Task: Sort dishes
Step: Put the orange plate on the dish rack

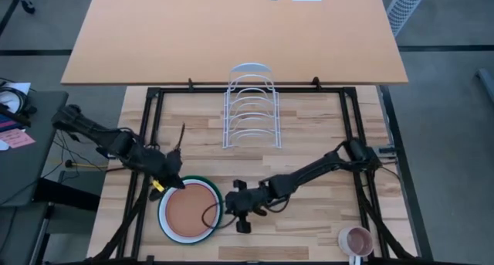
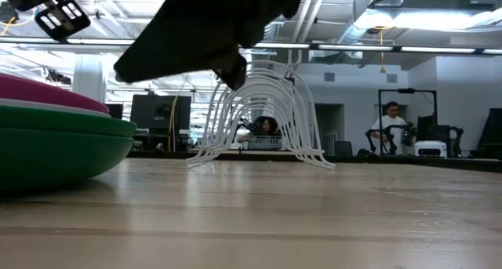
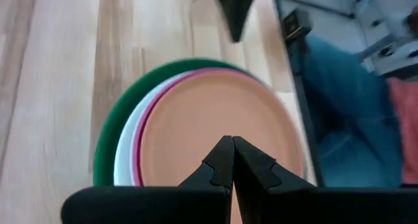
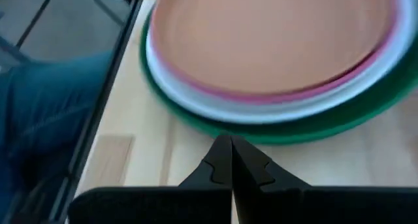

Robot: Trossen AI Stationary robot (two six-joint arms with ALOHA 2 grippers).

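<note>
The dishes lie in one stack at the table's near left. The dark green plate point(image 1: 202, 180) is at the bottom, with the white point(image 3: 124, 145) and the magenta-pink point(image 3: 140, 129) plates on it, and the terracotta plate point(image 1: 189, 211) on top. My left gripper point(image 1: 175, 184) is shut and hangs over the stack's far left edge; in its wrist view its fingertips point(image 3: 232, 145) show above the terracotta plate point(image 3: 209, 113). My right gripper point(image 1: 229, 206) is shut and slants down just right of the stack. Its tips point(image 4: 228, 142) are over bare wood beside the green rim point(image 4: 294, 129).
A white wire rack point(image 1: 251, 107) stands at the far middle of the table. A small pink mug point(image 1: 356, 240) sits at the near right corner. Black frame rails point(image 1: 150, 134) run along the table's sides. Bare wood lies between the stack and the mug.
</note>
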